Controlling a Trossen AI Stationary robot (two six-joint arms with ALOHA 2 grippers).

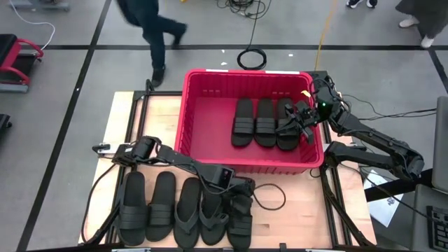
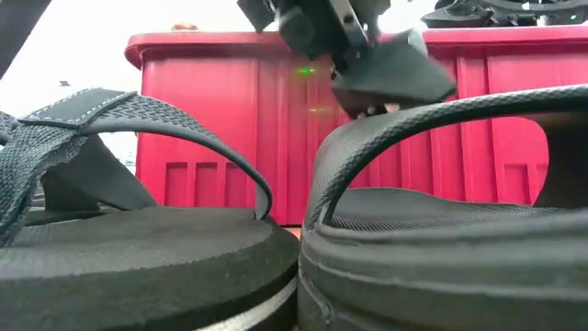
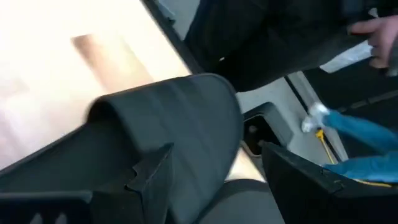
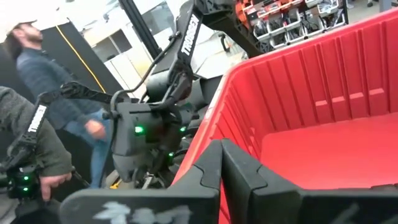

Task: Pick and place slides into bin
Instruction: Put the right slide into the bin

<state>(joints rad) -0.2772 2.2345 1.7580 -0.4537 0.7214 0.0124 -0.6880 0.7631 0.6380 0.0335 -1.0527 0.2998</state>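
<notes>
Several black slides lie side by side, soles down, on the wooden table in front of the red bin (image 1: 210,150). Three more slides (image 1: 264,122) lie flat on the bin's floor. My left gripper (image 1: 241,194) is open and slants down over the rightmost table slide (image 1: 240,218). In the left wrist view its fingers (image 3: 152,180) stand at the edge of that slide's strap (image 3: 180,118). In the low view it hangs just above the strap (image 2: 441,110). My right gripper (image 4: 221,168) is shut on nothing inside the bin's right end (image 1: 304,117). My left gripper comes down at a slant onto the wide strap (image 3: 205,106) of the rightmost slide, one finger over the strap and the other beside it. Blur hides whether a finger touches it. The slide lies flat on the table.
A thin cable loop (image 1: 269,196) lies on the table right of the slides. A person (image 1: 150,28) walks on the floor beyond the bin, and people (image 4: 37,68) stand beside the table. A cable coil (image 1: 252,57) lies behind the bin.
</notes>
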